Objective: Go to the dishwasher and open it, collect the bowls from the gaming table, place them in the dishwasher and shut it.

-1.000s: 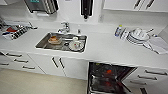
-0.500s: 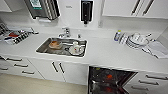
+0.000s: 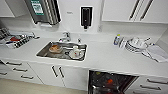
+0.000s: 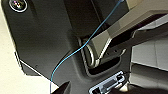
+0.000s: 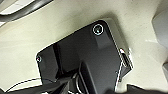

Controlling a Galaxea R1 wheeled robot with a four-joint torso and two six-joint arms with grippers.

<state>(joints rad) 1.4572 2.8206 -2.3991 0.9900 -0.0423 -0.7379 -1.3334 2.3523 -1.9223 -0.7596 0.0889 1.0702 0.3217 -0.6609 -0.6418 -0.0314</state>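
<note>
The dishwasher stands open under the white counter at the lower right of the head view. Its dark interior shows a rack with a few coloured items. The gaming table is out of view. A brownish dish and a white cup on a plate lie in the steel sink. Both wrist views show the robot's own dark plate over pale floor, and neither shows how the fingers stand.
White dishes are stacked on the counter at the right, beside a bottle and a cloth. A dish rack sits at the left. White cabinet doors and drawers run below the counter, wall cupboards above.
The whole head view has shifted a little, with counter and sink now lower in the picture, so the camera has moved. Nothing on the counter has changed.
</note>
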